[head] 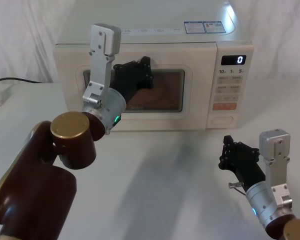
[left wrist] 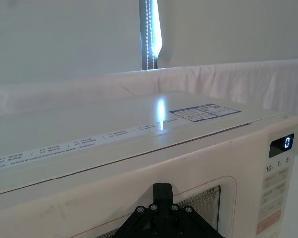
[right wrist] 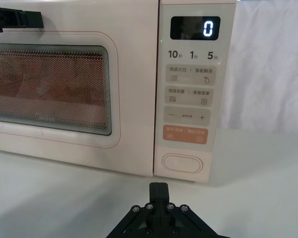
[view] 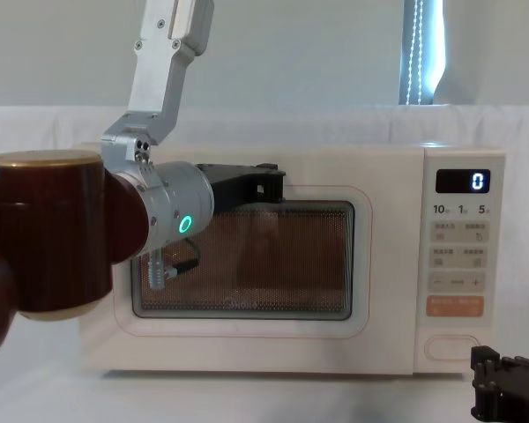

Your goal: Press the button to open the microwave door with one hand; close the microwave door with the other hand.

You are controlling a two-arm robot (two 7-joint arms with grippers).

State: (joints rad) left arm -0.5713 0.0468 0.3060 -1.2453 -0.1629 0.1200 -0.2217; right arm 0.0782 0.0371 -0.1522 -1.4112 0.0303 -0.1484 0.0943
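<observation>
The cream microwave (head: 140,45) stands at the back of the table, its display showing "0". The microwave door (head: 190,112) looks closed, flush with the control panel. My left gripper (head: 144,66) is shut, its tips against the door's upper part at the window's top edge (view: 269,181); the left wrist view looks along its fingers (left wrist: 162,188) to the door (left wrist: 89,203). My right gripper (head: 226,145) is shut and hovers low over the table in front of the wide cream button (head: 222,120), clearly apart from it. The button (right wrist: 182,163) lies straight ahead of the right gripper (right wrist: 159,187).
An orange key (right wrist: 185,134) sits just above the button. A white power strip (head: 0,95) with a black cable lies at the table's left. My brown left forearm (head: 35,180) fills the near left. White cloth hangs behind the oven.
</observation>
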